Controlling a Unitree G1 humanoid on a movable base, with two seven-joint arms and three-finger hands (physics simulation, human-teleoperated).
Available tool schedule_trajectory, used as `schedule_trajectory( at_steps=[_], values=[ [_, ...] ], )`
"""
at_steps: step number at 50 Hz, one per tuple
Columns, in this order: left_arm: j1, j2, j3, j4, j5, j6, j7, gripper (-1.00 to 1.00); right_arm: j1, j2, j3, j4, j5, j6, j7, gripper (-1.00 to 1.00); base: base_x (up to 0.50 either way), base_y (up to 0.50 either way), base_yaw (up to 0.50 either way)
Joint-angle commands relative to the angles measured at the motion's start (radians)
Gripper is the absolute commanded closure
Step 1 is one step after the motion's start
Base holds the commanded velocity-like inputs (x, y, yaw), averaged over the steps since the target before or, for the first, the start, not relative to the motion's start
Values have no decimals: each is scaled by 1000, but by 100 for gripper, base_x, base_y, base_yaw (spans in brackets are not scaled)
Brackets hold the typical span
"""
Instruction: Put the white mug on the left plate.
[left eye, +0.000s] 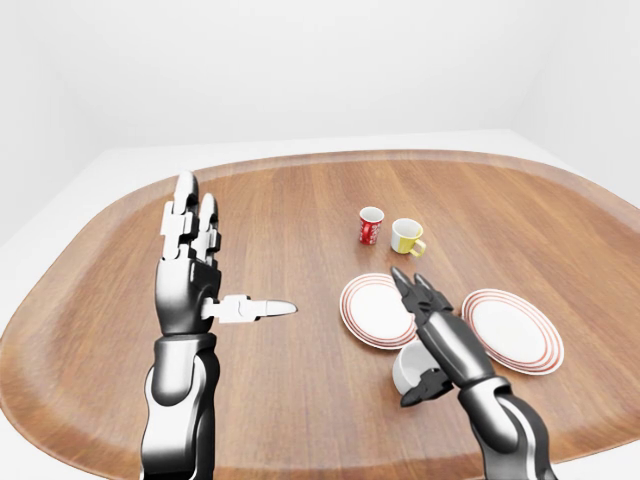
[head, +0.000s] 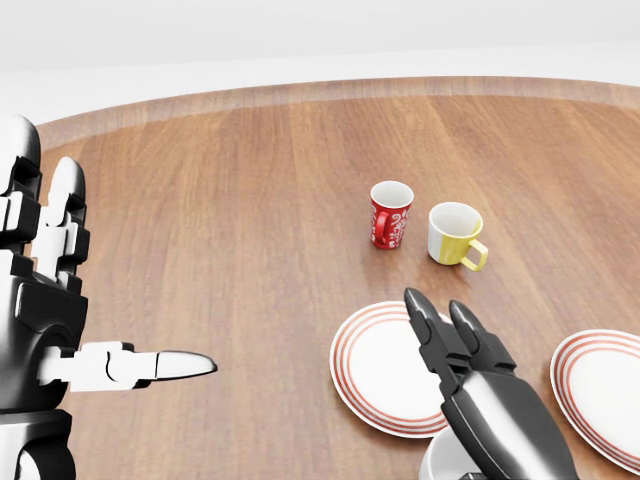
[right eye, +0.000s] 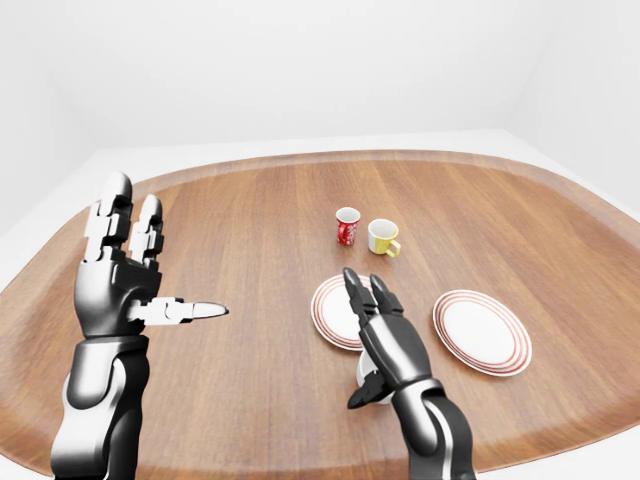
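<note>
White mug glossy, rounded, seemingly ungripped.

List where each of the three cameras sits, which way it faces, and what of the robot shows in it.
Head view: on the head, tilted down at the table; red mug, yellow mug, left plate; left hand at left edge, right hand low right.
Left-eye view: on the head, wider, looking across the table; both forearms, white mug beside the right hand.
Right-eye view: the paired eye, nearly the same scene.
All share mugs, plates, both hands.
</note>
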Motion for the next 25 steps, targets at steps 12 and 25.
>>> schedule_trajectory(
  at_steps=[12,25],
  values=[
    [1,-1,-3,-6,1,0,0,-100,-21,-11,-18,97,-47,-42,7,-100,0,0,0],
    [-1,0,-2,0,1,0,-1,-99,-13,-16,-28,113,-35,-31,56,-100,0,0,0]
  ],
)
